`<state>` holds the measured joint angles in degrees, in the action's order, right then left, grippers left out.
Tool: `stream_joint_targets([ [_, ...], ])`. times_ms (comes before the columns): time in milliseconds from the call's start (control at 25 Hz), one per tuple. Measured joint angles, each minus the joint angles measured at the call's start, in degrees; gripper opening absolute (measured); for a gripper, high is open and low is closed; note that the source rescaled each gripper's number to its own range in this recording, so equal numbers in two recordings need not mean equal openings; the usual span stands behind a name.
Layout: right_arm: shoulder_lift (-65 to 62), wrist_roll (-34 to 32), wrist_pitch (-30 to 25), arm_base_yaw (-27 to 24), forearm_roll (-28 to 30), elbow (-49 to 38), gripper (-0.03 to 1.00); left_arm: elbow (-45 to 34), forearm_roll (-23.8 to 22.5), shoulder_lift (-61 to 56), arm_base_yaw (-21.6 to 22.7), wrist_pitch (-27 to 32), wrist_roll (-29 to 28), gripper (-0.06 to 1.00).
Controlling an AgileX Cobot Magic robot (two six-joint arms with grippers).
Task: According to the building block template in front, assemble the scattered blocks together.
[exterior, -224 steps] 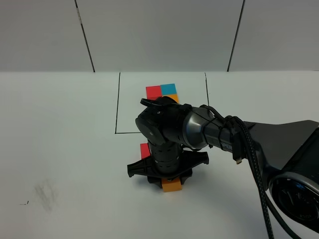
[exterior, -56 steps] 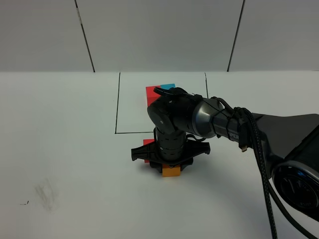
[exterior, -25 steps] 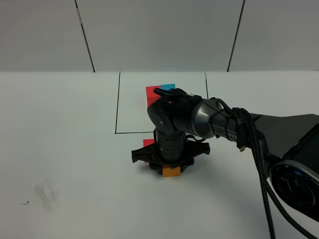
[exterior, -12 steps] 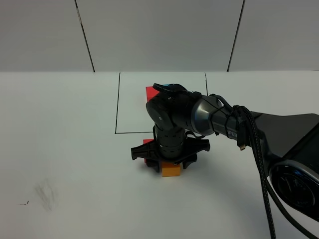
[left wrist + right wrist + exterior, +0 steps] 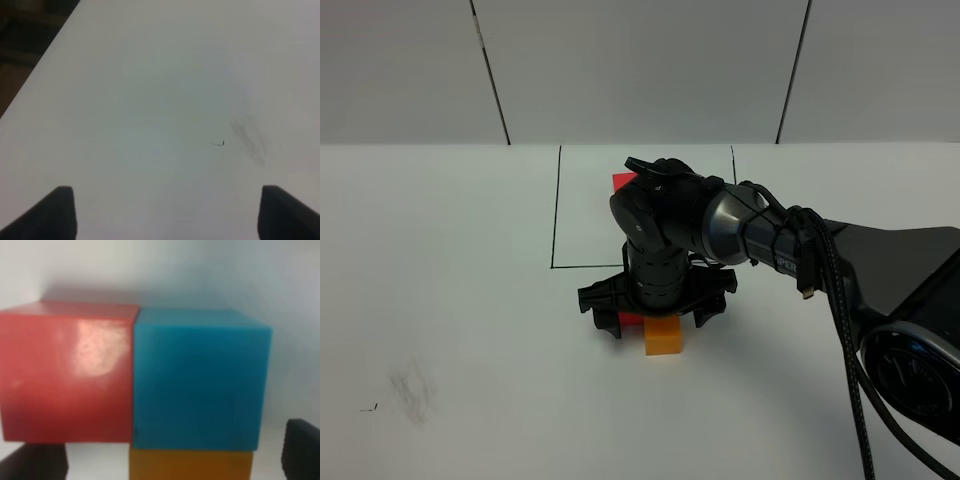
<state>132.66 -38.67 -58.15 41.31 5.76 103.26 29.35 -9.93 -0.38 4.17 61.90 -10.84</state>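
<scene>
Three cubes sit joined between the spread jaws of the right gripper (image 5: 657, 310), which stands wide open and grips nothing. In the right wrist view the red cube (image 5: 67, 372) and the teal-blue cube (image 5: 197, 380) lie side by side with faces touching, forming a row whose long axis runs across the gap from one dark fingertip (image 5: 35, 462) to the other. The orange cube (image 5: 190, 465) touches the teal-blue one on its near side, toward the wrist, so the cluster makes an L whose short leg points back at the gripper. Both fingertips stand clear of the cubes, one beyond the red end, one beyond the teal-blue end.

From the high camera the gripper's body covers most of this cluster: only the orange cube (image 5: 663, 337) and a sliver of the red one (image 5: 630, 318) show beneath it, and the teal-blue cube is hidden. That same view shows what the wrist camera cannot: beyond the gripper, on the far side from the arm's base, a thin black drawn frame (image 5: 556, 210) on the white table (image 5: 450, 300), with a red corner of the building block template (image 5: 619, 180) peeking past the wrist; the rest of it is covered.

The left gripper (image 5: 167, 212) does not appear in the high view. Its own camera shows two dark fingertips far apart, open, over bare table with a small black mark (image 5: 219, 144) and a grey smudge (image 5: 250, 140) ahead of them.
</scene>
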Motion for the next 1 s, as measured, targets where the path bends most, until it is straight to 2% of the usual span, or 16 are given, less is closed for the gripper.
stream_joint_targets([
  [400, 0.00, 0.61, -3.74, 0.00, -0.98, 1.20, 0.84, 0.00, 0.00, 0.00, 0.00, 0.00, 0.00, 0.73],
  [800, -1.09, 2.21, -10.58, 0.00, -2.54, 4.98, 0.82, 0.00, 0.00, 0.00, 0.00, 0.00, 0.00, 0.73],
  [1000, -5.16, 2.71, -11.03, 0.00, -1.70, 5.27, 0.80, 0.00, 0.00, 0.00, 0.00, 0.00, 0.00, 0.73],
])
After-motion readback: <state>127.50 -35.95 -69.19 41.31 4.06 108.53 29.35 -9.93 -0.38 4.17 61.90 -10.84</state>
